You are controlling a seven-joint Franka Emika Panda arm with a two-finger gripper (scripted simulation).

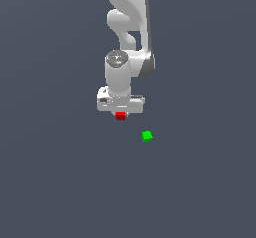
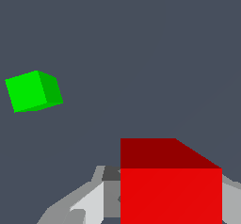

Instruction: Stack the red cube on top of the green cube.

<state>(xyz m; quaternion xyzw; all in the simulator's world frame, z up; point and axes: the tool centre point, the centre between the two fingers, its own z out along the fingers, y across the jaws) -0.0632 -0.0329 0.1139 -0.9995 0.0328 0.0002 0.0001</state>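
The tiny red cube (image 1: 120, 115) sits right under the white hand of my gripper (image 1: 120, 113), which leaves most of it showing in the exterior view. In the wrist view the red cube (image 2: 170, 183) fills the space between the two grey fingers (image 2: 87, 204), which press on its sides, so the gripper (image 2: 164, 209) is shut on it. The green cube (image 1: 147, 136) lies alone on the dark floor, a short way toward the exterior view's right and nearer the camera than the gripper. The wrist view also shows the green cube (image 2: 33, 91), apart from the red one.
The floor (image 1: 60, 182) is a plain dark grey surface. The white arm (image 1: 127, 27) rises from the gripper toward the top of the exterior view.
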